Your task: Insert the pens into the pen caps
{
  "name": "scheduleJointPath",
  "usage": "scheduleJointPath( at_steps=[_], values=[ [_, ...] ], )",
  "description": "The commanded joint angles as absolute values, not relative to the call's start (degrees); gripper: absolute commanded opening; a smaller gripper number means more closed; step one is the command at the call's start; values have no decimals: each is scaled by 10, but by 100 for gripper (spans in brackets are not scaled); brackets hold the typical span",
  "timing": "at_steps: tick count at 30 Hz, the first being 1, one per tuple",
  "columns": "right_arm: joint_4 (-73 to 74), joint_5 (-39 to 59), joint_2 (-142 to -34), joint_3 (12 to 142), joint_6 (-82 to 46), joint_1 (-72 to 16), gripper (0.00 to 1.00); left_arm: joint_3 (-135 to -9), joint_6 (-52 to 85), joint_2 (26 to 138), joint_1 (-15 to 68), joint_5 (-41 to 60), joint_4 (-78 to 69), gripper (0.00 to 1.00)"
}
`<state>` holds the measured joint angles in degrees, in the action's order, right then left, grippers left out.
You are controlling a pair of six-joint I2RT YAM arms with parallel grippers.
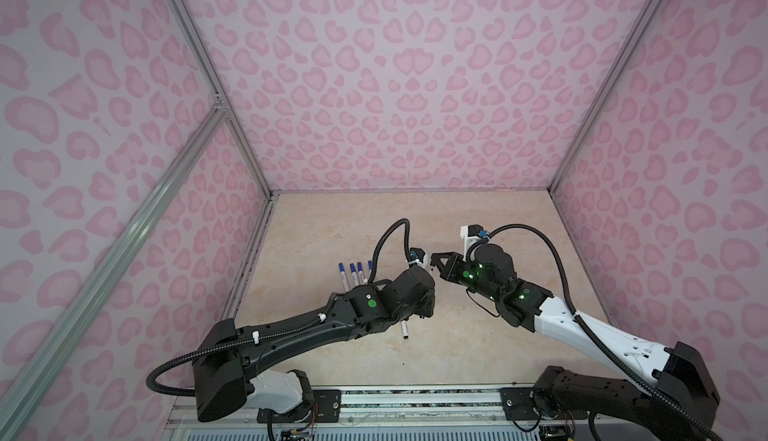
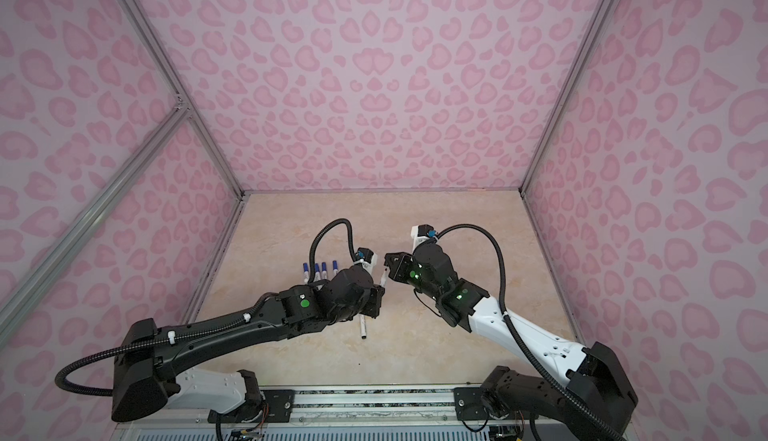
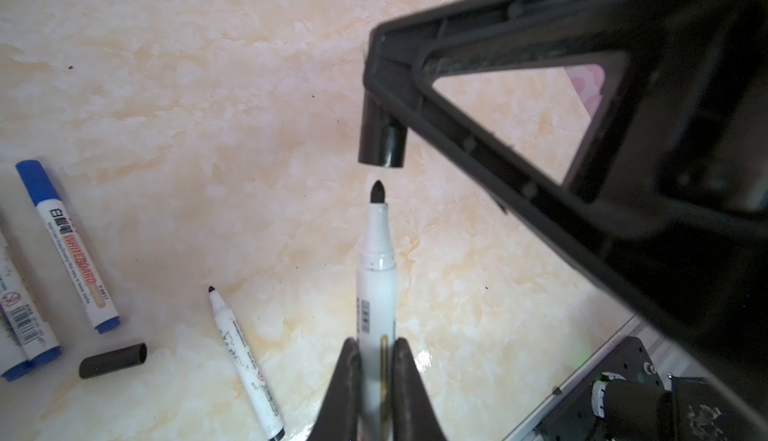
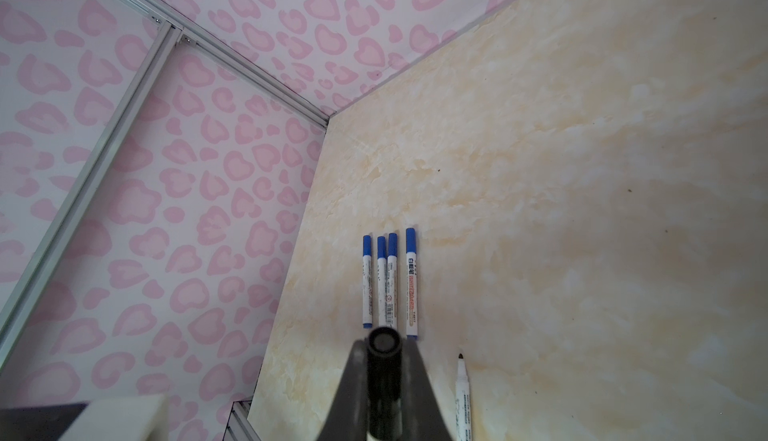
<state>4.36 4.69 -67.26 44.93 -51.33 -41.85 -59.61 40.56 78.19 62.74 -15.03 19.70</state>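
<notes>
The left gripper (image 3: 376,349) grips a thin white pen (image 3: 376,268). The right gripper (image 4: 383,349) pinches a stubby black plastic cap (image 3: 382,143) just off its tip.

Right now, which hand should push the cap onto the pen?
Probably the right hand: its black cap sits lined up just off the tip of the pen, which the left hand only grips.

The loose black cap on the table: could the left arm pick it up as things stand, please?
Probably not yet: the left gripper is shut on an uncapped pen. The loose black cap itself lies uncovered.
</notes>
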Motion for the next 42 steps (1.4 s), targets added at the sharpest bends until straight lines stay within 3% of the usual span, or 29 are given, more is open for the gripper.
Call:
scheduleJointPath(
  at_steps=[1, 42],
  values=[
    [41, 37, -678, 454, -507, -418, 3, -593, 408, 774, 627, -158, 191, 3],
    [35, 70, -676, 449, -527, -443, 2, -599, 394, 768, 624, -199, 194, 3]
  ],
)
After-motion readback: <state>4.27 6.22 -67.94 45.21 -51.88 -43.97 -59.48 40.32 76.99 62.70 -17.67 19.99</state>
